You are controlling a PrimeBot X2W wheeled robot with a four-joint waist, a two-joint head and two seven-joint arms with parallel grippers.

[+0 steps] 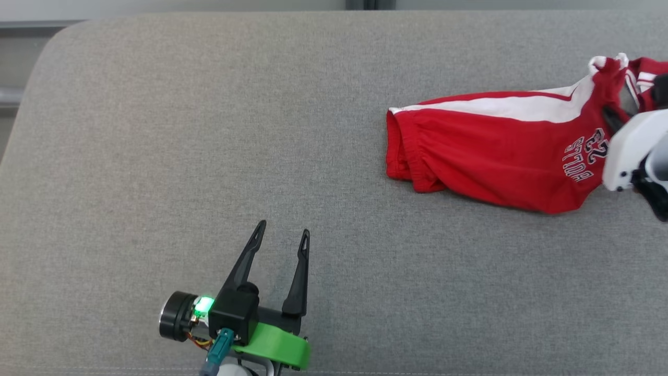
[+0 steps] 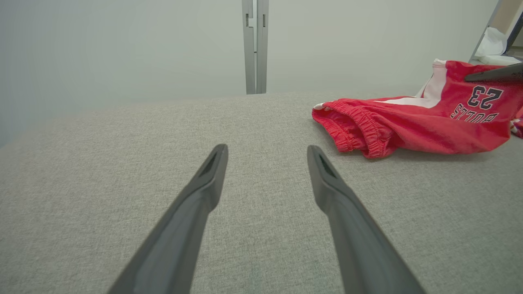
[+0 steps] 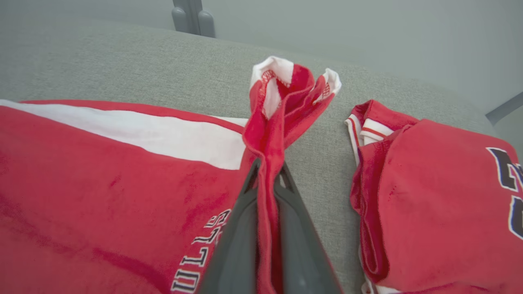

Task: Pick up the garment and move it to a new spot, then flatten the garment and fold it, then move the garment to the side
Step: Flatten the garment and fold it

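Observation:
The garment (image 1: 496, 151) is a pair of red shorts with a white side stripe and "BULLS 23" print, lying fairly smooth, its right end lifted, on the grey fabric surface at the right. My right gripper (image 1: 613, 117) is shut on a bunched fold of its leg hem; in the right wrist view the red cloth (image 3: 102, 171) is pinched between the two fingers of the gripper (image 3: 267, 167) and sticks up past their tips. My left gripper (image 1: 283, 230) stands open and holds nothing, low at the front left, well clear of the shorts. In its wrist view the left gripper (image 2: 266, 151) points across bare fabric, the garment (image 2: 429, 122) lying to the right.
A second red piece of clothing (image 3: 429, 204) with white trim lies just right of the held fold, at the far right edge (image 1: 644, 78). The grey padded surface (image 1: 209, 130) stretches wide to the left. A wall with a metal post (image 2: 255, 45) stands behind it.

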